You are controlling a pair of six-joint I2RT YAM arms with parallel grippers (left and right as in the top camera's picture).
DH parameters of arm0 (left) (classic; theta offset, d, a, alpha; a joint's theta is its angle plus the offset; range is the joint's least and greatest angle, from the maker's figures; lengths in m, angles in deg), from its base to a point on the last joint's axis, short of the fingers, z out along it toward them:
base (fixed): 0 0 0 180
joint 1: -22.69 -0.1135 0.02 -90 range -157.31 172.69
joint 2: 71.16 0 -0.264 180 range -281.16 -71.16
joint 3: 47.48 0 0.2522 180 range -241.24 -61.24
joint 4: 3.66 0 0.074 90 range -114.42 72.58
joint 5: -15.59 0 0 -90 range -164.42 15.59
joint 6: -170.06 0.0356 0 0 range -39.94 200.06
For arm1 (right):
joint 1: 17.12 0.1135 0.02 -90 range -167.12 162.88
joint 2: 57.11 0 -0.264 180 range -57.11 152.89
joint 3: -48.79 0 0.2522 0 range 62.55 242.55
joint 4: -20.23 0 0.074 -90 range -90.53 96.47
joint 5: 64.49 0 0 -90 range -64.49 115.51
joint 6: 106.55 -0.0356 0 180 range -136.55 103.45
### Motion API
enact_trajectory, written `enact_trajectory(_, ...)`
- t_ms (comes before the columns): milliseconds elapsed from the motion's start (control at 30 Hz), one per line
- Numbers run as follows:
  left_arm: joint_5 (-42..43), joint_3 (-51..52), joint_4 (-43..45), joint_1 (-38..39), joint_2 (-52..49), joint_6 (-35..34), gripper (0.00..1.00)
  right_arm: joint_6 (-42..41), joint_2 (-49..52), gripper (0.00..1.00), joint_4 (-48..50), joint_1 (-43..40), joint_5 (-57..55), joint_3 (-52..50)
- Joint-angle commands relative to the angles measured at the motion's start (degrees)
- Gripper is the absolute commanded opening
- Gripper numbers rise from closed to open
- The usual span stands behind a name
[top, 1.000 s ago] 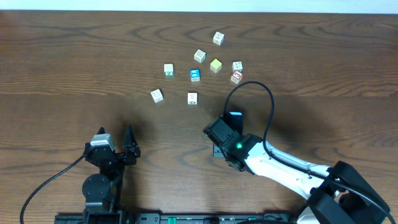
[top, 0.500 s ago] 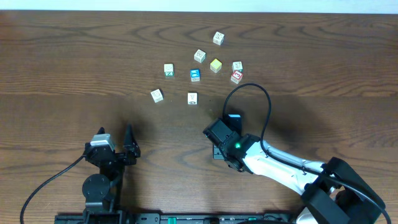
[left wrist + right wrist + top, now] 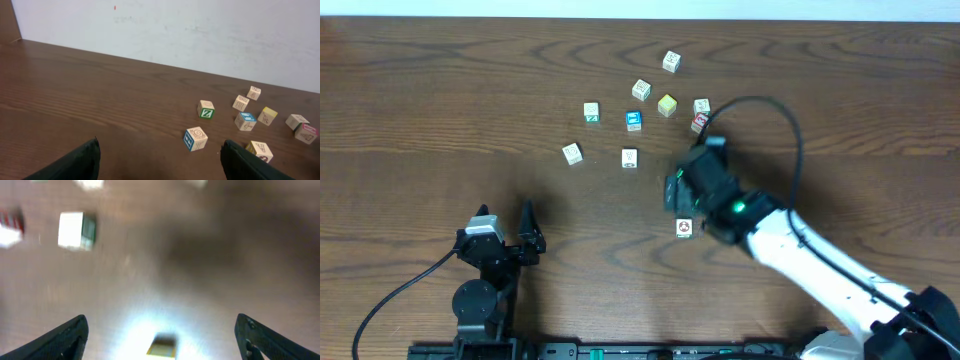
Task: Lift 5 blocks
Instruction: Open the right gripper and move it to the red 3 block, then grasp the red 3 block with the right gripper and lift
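Note:
A loose cluster of small blocks lies at the far middle of the table: a yellow-topped block [image 3: 667, 104] [image 3: 267, 115], whitish picture blocks [image 3: 641, 90] [image 3: 671, 62] [image 3: 701, 106], and nearer ones [image 3: 629, 158] [image 3: 572, 153]. A white block with a red mark [image 3: 685, 227] lies alone on the wood, just beside my right arm. My right gripper [image 3: 678, 190] [image 3: 162, 332] hangs open above the table. A blurred block [image 3: 162, 347] lies on the table below its spread fingers, just released. Near the front edge my left gripper [image 3: 506, 216] [image 3: 160, 162] stands open and empty.
A blue-topped cube [image 3: 634, 121] [image 3: 245, 121] and a white cube with a green Z [image 3: 591, 112] [image 3: 206, 109] sit in the cluster. A red-sided cube [image 3: 698, 122] is half hidden by my right arm and its looping cable [image 3: 790, 130].
My right gripper has opened, risen and swung away toward the cluster. The white red-marked block it covered now lies bare on the table. The left arm has not moved.

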Motion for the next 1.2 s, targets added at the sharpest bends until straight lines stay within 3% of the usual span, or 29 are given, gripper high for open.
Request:
enact_trajectory(0,-0.33,0.94,-2.16,0.17,0.35,-0.52,0.77,8.83,1.88,0.93,0.61,-7.50,-0.46,5.16)
enact_trajectory(167,-0.33,0.94,-2.16,0.17,0.35,-0.52,0.77,17.94,5.92,0.98,6.67,-13.70,6.58,8.48)
enact_trajectory(567,-0.33,0.94,-2.16,0.17,0.35,-0.52,0.77,0.04,24.94,0.99,8.13,-15.61,5.01,23.28)
enact_trajectory(867,-0.33,0.94,-2.16,0.17,0.35,-0.52,0.77,-11.10,35.58,0.83,7.39,-14.67,3.32,30.34)
enact_trajectory(1167,-0.33,0.94,-2.16,0.17,0.35,-0.52,0.77,-11.21,36.44,0.67,6.91,-14.69,0.26,30.34)
